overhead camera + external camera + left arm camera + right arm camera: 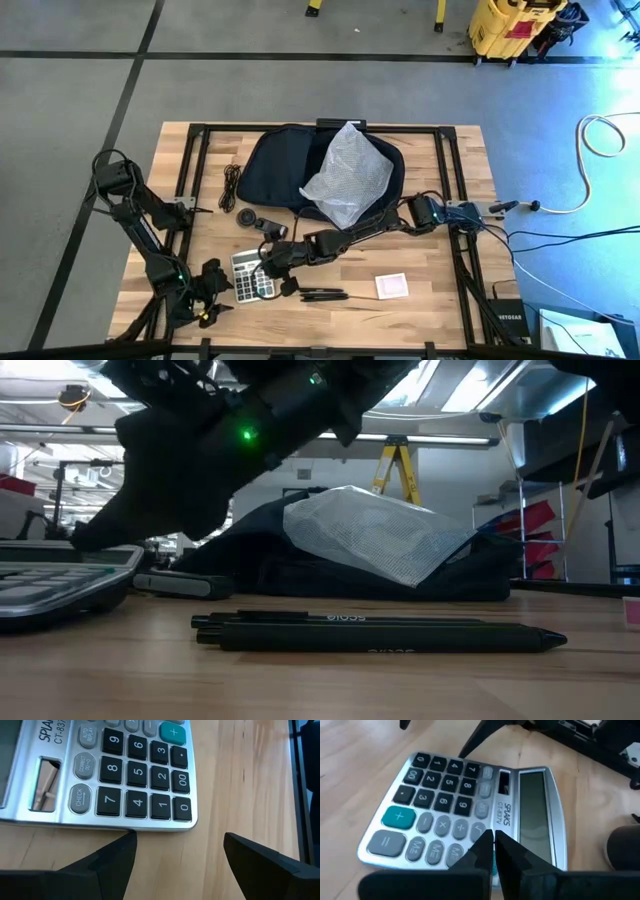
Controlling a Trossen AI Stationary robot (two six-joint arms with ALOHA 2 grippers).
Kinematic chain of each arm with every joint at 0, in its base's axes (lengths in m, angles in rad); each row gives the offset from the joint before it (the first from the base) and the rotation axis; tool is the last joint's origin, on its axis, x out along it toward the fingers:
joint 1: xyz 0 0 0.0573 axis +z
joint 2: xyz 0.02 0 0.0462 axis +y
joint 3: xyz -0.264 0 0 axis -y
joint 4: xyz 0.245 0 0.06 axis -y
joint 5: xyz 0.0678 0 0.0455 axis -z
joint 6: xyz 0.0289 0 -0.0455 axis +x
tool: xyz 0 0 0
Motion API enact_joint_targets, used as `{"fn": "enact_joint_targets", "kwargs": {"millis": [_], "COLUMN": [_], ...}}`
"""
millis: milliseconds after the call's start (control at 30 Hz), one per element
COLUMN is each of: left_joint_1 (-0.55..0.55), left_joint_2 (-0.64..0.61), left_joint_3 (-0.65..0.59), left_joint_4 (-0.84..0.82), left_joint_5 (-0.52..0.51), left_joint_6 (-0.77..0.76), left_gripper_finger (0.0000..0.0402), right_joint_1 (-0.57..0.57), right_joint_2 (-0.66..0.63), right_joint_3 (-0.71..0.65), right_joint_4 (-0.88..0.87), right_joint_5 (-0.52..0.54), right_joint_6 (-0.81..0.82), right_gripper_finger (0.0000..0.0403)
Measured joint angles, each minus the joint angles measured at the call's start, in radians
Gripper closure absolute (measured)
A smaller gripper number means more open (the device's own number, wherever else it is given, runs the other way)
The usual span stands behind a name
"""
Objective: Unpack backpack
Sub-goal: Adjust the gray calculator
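Overhead, wooden table, grey floor, yellow ladder behind

- One backpack, dark, on the table.
- One crinkly clear plastic bag lying on it.
- One silver calculator.
- Two black pens, side by side.
- One small white square card.
- One coiled black cord.
- Two robot arms, each with one gripper: left gripper, right gripper.

Silver calculator, two black pens beside it, white square card, coiled black cord
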Motion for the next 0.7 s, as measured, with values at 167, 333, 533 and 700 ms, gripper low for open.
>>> {"fn": "enact_joint_targets", "kwargs": {"millis": [167,333,533,700], "left_joint_1": [-0.001,-0.001,-0.001,-0.001], "left_joint_2": [0.000,0.000,0.000,0.000], "left_joint_3": [0.000,0.000,0.000,0.000], "left_joint_4": [-0.001,-0.001,-0.001,0.000], "left_joint_5": [0.003,0.003,0.003,0.003], "left_joint_6": [-0.005,-0.011,-0.014,-0.016], "left_gripper_finger": [0.0117,0.0117,0.0117,0.0117], "right_joint_1": [-0.004,-0.005,-0.005,-0.005], "right_joint_2": [0.000,0.000,0.000,0.000], "right_joint_3": [0.000,0.000,0.000,0.000], "right_joint_4": [-0.019,-0.055,-0.075,-0.087], "right_joint_5": [0.009,0.024,0.024,0.025], "right_joint_6": [0.010,0.024,0.037,0.046], "right_gripper_finger": [0.0403,0.0403,0.0403,0.0403]}}
